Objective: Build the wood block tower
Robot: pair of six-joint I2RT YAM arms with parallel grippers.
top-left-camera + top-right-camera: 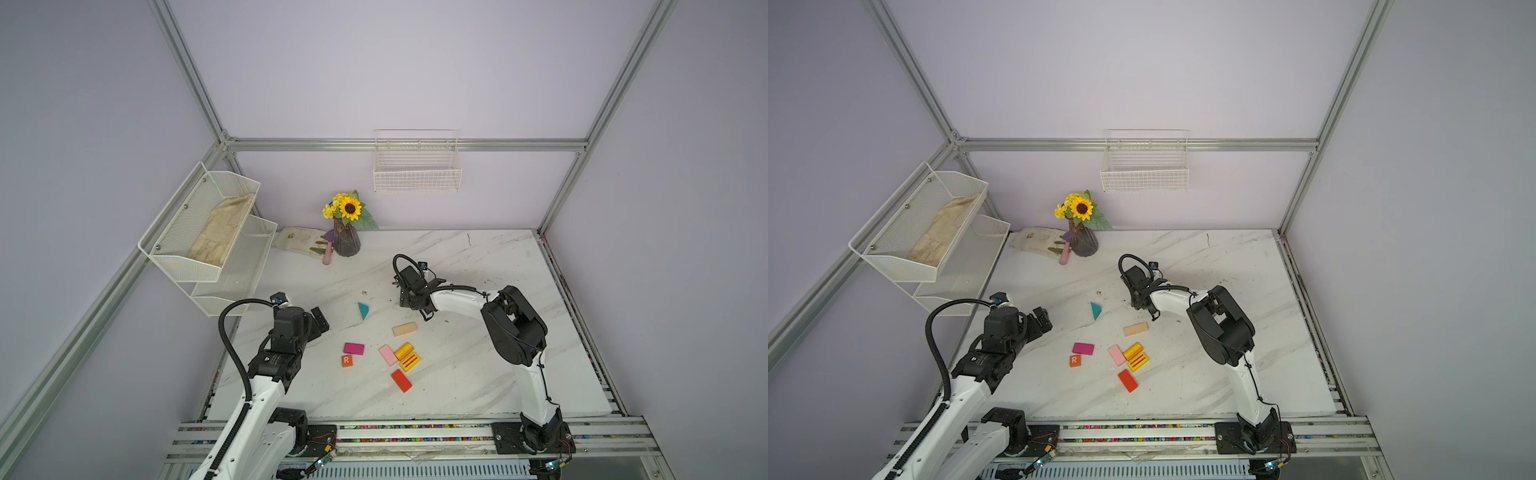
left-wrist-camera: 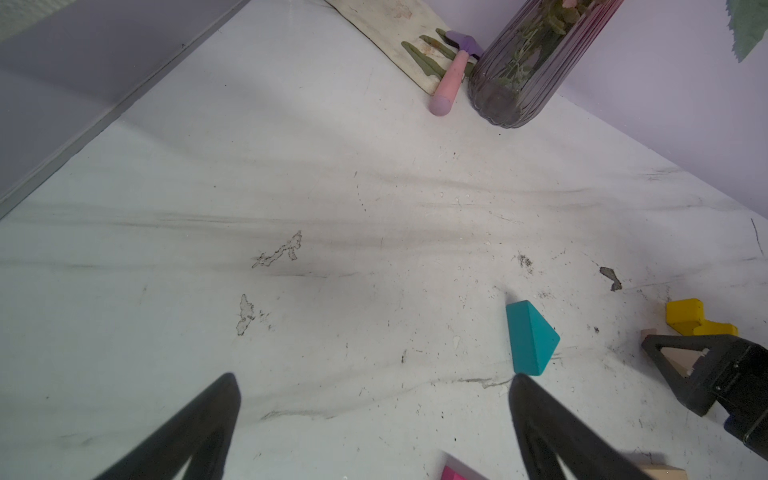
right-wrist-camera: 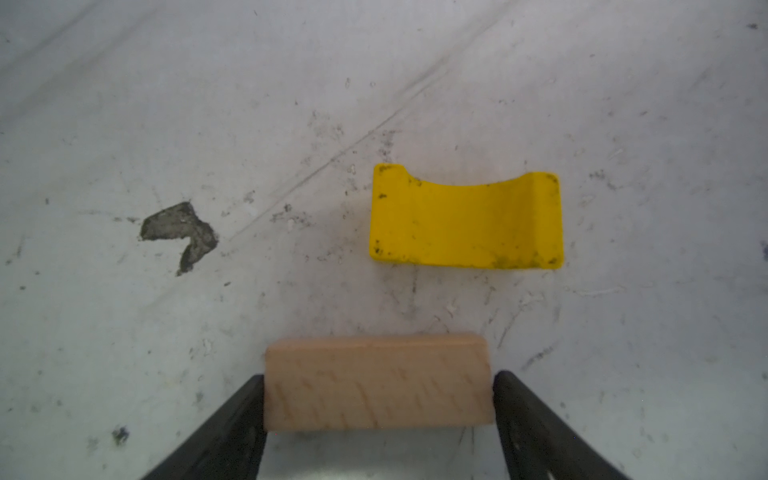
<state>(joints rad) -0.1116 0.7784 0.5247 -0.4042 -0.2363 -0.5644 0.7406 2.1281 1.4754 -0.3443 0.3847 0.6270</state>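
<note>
Counter (image 1: pixel 478 365): white marbled top, scuffed. All loose blocks are spread on it around the teal triangle (image 1: pixel 363 310).
Mesh rack (image 1: pixel 199 232): two tiers, fixed to the side wall, far left of and behind the teal triangle. A beige cloth is seen in the upper tier.
Left arm (image 1: pixel 266 374): stretched in from front-left of the teal triangle.
Right arm (image 1: pixel 515 328): bent in from front-right of the teal triangle.
Wire basket (image 1: pixel 417 174): hung on the back wall, well behind the teal triangle.
Flower vase (image 1: pixel 346 241): upright, well behind the teal triangle. A pink-handled tool (image 1: pixel 328 253) is laid just beside it.
Left fingers (image 2: pixel 226 395): spread wide, nothing held. They are parked left of the teal triangle, apart from it.
Right fingers (image 3: pixel 249 399): lowered just right of the teal triangle and closed against both short ends of the tan block (image 3: pixel 378 386). Whether it is lifted cannot be told.
Red slab (image 1: pixel 401 380): flat, farthest in front of the teal triangle.
Pink slab (image 1: pixel 388 355): flat, in front of the teal triangle, just beside the two yellow pieces.
Magenta slab (image 1: pixel 353 348): flat, in front of the teal triangle.
Loose tan block (image 1: pixel 404 329): flat, front-right of the teal triangle, near it.
Yellow arch block (image 3: pixel 465 220): flat, right of the teal triangle, just past the tan block and apart from it.
Striped yellow block (image 1: pixel 409 361): front-right of the teal triangle, touching the ridged yellow piece (image 1: pixel 403 350).
Orange R cube (image 1: pixel 347 360): front-left of the teal triangle, just beside the magenta slab.
</note>
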